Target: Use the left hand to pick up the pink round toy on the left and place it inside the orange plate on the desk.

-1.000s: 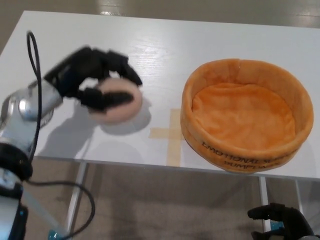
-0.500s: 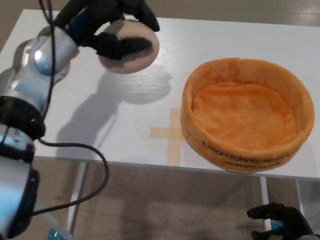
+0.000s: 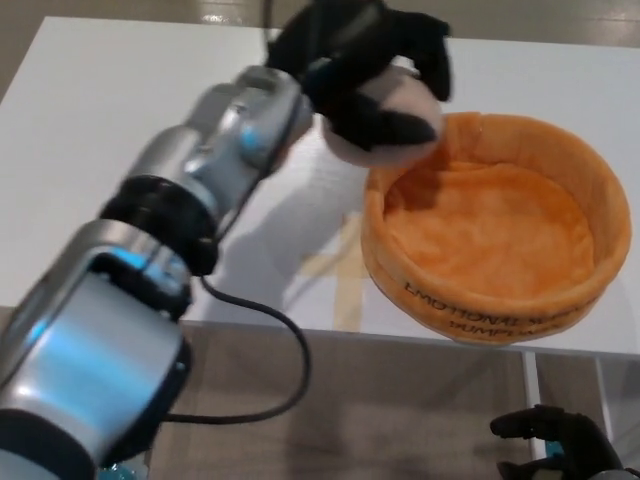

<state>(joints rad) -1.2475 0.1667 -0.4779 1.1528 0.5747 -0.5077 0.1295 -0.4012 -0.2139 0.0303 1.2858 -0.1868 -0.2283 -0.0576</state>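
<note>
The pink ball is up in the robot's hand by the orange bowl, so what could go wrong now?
The left hand holds the pink round toy over the near-left rim of the orange plate, not its middle. Let go here, the toy might hit the rim and roll out onto the desk. The soft rim could also get pushed or dented if the hand drops lower.
</note>
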